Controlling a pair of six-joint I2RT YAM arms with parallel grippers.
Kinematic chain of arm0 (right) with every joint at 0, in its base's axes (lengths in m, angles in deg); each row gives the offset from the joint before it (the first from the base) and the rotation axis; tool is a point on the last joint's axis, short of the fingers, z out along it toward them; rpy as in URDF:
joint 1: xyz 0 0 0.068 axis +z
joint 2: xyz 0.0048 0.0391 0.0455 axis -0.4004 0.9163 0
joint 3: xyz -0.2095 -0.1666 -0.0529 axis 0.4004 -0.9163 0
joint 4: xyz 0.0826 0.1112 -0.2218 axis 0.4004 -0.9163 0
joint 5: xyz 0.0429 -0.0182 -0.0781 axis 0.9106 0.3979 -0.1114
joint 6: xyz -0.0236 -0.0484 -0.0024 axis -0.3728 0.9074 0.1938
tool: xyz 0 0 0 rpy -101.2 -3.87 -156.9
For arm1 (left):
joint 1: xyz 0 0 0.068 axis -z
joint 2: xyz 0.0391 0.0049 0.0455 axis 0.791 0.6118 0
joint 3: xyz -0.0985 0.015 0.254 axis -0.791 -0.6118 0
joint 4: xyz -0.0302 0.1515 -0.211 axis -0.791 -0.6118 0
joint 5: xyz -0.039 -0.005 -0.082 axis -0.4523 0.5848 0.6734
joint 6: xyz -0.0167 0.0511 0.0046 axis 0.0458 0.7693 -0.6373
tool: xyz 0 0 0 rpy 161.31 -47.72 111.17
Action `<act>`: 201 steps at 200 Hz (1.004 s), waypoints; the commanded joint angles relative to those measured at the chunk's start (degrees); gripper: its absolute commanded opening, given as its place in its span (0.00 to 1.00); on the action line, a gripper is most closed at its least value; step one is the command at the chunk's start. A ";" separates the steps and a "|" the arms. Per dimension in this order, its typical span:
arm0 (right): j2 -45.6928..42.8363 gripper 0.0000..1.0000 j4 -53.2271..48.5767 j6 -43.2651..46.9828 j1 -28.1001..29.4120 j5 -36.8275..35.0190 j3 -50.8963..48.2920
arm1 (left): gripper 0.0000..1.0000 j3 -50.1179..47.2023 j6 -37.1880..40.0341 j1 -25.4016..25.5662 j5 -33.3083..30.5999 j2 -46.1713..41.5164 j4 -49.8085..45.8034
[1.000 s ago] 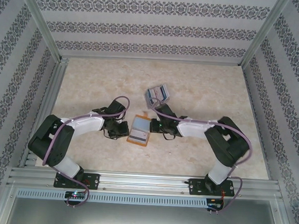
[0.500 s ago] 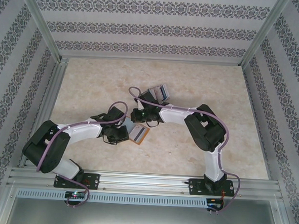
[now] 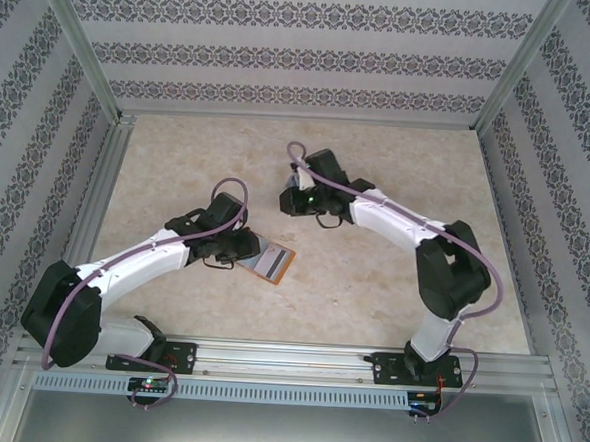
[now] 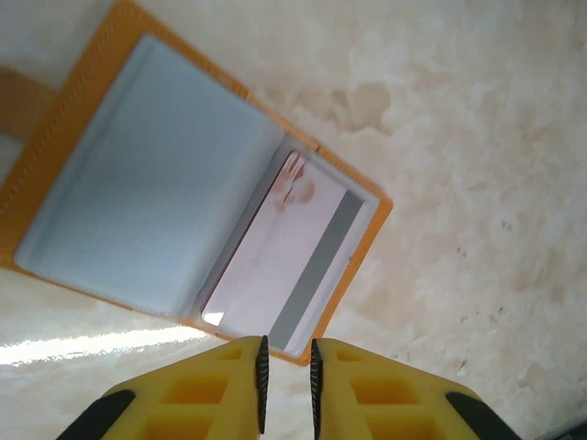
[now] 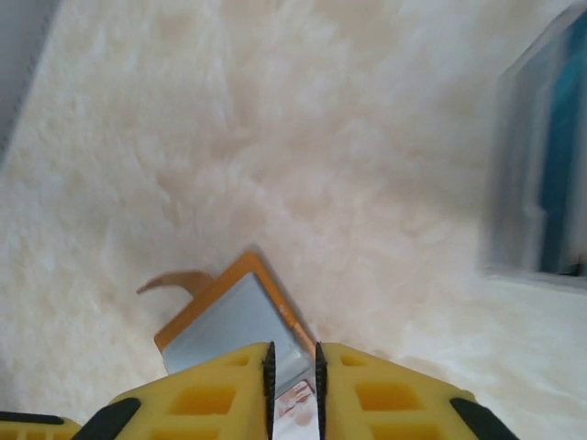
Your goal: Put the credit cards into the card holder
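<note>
The card holder (image 4: 83, 137) lies open on the table, orange-rimmed, with clear pockets inside. A pinkish credit card (image 4: 293, 266) with a grey stripe sits in its right pocket. My left gripper (image 4: 286, 367) hovers at that pocket's near edge, its jaws a narrow gap apart with nothing between them. In the top view the left gripper (image 3: 245, 250) is just left of the card holder (image 3: 275, 265). My right gripper (image 5: 293, 376) is farther back, also narrowly open and empty, and the card holder (image 5: 229, 316) shows beyond its tips. A blurred stack of credit cards (image 5: 541, 147) stands at its right.
The right arm (image 3: 395, 222) reaches across the middle of the marble-patterned table (image 3: 178, 164). Patterned walls and metal rails (image 3: 85, 208) close off the left, right and far sides. The card holder's tan strap (image 5: 174, 281) curls up off the table.
The right gripper let go beside the card holder and swung back and away to the far middle of the table. The left gripper edged forward at the card holder. Both jaws parted slightly.
</note>
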 commanded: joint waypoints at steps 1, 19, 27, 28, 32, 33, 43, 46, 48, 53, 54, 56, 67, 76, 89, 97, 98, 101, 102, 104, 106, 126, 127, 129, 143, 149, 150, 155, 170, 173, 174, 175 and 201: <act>-3.03 0.27 -3.46 4.36 -2.95 -0.03 0.98 | 0.22 5.17 3.57 -0.49 -4.07 1.72 -3.94; -4.14 0.31 -4.08 5.38 -6.55 1.12 1.56 | 0.22 9.03 4.77 -0.95 -4.42 5.14 -2.83; -4.41 0.34 -3.81 5.52 -8.23 1.68 1.84 | 0.22 10.57 4.97 -1.08 -4.19 6.91 -1.19; -4.44 0.34 -3.82 5.61 -8.41 1.71 1.89 | 0.22 10.77 4.98 -1.11 -4.13 7.13 -1.01; -4.46 0.35 -3.78 5.64 -9.21 1.74 2.06 | 0.23 11.69 4.99 -1.28 -3.87 8.20 -0.45; -4.46 0.36 -3.80 5.63 -9.48 1.74 2.09 | 0.23 11.94 4.99 -1.29 -3.79 8.43 -0.33; -4.46 0.37 -3.75 6.10 -11.33 1.82 2.61 | 0.24 14.41 5.31 -1.76 -3.08 11.09 1.08; -4.40 0.37 -3.65 6.14 -11.86 1.76 2.71 | 0.24 15.17 5.40 -1.84 -2.90 11.92 1.39; -4.38 0.37 -3.50 6.14 -12.21 1.70 2.73 | 0.24 15.73 5.46 -1.95 -2.86 12.45 1.69; -4.14 0.38 -3.18 6.08 -13.18 1.57 2.86 | 0.25 17.04 5.72 -2.20 -2.61 13.75 2.27; -4.08 0.39 -3.11 6.07 -13.35 1.56 2.93 | 0.25 17.34 5.75 -2.24 -2.55 14.02 2.35; -3.99 0.39 -3.06 5.95 -13.70 1.56 3.02 | 0.26 17.94 5.84 -2.33 -2.46 14.58 2.58; -2.73 0.42 -2.74 5.70 -15.73 2.27 3.96 | 0.28 20.97 6.28 -2.87 -1.86 17.57 3.75; -1.20 0.43 -2.76 5.12 -17.18 3.10 5.09 | 0.29 23.70 6.27 -3.62 -0.96 20.16 4.13; 1.22 0.44 -2.54 4.13 -18.84 4.79 6.64 | 0.31 27.39 5.95 -4.88 1.96 24.13 4.98; 2.67 0.45 -2.37 3.69 -19.38 5.16 7.52 | 0.32 29.21 5.64 -5.68 3.95 26.33 5.95; 2.88 0.45 -2.36 3.64 -19.44 5.21 7.63 | 0.32 29.45 5.62 -5.78 4.16 26.64 6.12; 3.44 0.45 -2.41 3.60 -19.49 5.07 8.03 | 0.32 29.96 5.54 -6.01 4.69 27.33 6.57; 3.62 0.45 -2.42 3.60 -19.54 5.03 8.19 | 0.32 30.04 5.53 -6.03 4.84 27.54 6.70; 3.97 0.46 -2.55 3.57 -19.57 4.89 8.43 | 0.32 30.46 5.52 -6.23 5.06 28.02 6.90; 4.46 0.46 -2.63 3.54 -19.58 4.83 8.81 | 0.32 30.89 5.45 -6.34 5.20 28.45 7.04; 9.43 0.49 -5.21 3.94 -19.56 5.94 13.25 | 0.34 33.60 4.66 -7.61 7.00 32.14 8.52; 9.60 0.49 -5.40 3.94 -19.57 6.04 13.44 | 0.34 33.66 4.61 -7.67 7.09 32.27 8.64; 10.04 0.49 -5.63 3.92 -19.58 6.24 13.89 | 0.34 33.82 4.50 -7.82 7.31 32.57 8.90; 12.34 0.51 -6.47 3.95 -19.50 6.99 15.50 | 0.36 35.16 3.97 -8.51 8.67 34.59 10.09; 13.19 0.51 -6.48 3.78 -19.42 6.94 15.92 | 0.36 35.83 4.03 -8.70 8.88 35.37 10.08; 13.33 0.51 -6.47 3.69 -19.37 6.93 16.01 | 0.36 35.92 4.02 -8.74 8.86 35.47 10.08; 13.96 0.51 -6.84 3.63 -19.41 7.08 16.46 | 0.36 36.45 4.05 -8.83 8.81 36.08 9.82; 15.81 0.52 -7.70 3.50 -19.26 7.63 17.85 | 0.37 37.32 3.78 -9.38 9.75 37.84 10.40; 16.12 0.52 -7.85 3.52 -19.19 7.69 18.16 | 0.37 37.37 3.69 -9.47 9.96 38.18 10.64; 16.29 0.52 -7.91 3.55 -19.17 7.70 18.27 | 0.37 37.44 3.64 -9.48 10.02 38.28 10.67; 16.37 0.52 -8.02 3.53 -19.16 7.66 18.32 | 0.37 37.43 3.65 -9.53 10.05 38.37 10.72; 19.10 0.52 -10.80 4.27 -18.28 7.80 21.39 | 0.37 37.59 2.62 -9.83 11.77 40.42 12.51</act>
